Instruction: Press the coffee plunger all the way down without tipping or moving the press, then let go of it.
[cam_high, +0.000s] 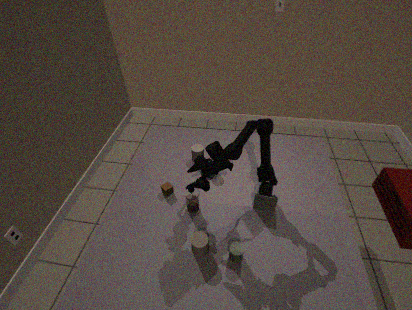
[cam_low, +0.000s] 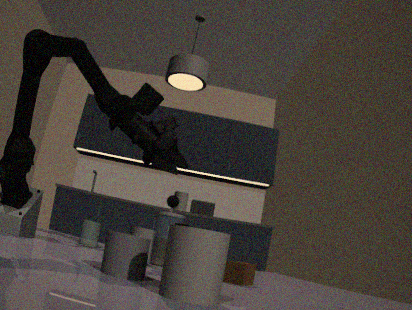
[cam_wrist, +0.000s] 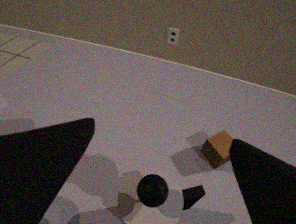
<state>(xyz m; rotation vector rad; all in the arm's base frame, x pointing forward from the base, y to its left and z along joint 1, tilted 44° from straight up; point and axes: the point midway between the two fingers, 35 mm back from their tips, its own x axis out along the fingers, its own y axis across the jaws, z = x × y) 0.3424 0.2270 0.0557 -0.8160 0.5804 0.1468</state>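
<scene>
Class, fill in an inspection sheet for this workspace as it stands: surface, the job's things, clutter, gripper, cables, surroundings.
Surface: pale table top with tiled border, heavily shadowed.
Job's things: coffee press upright; its black plunger knob sits free below the fingers.
Clutter: tan cube; four pale cylinders; red box at the table's edge.
Gripper: gripper open, holding nothing, raised above the knob.
Cables: nothing seen.
Surroundings: beige walls, wall outlet, lit ceiling lamp.

plunger knob below, brown cube beside
</scene>
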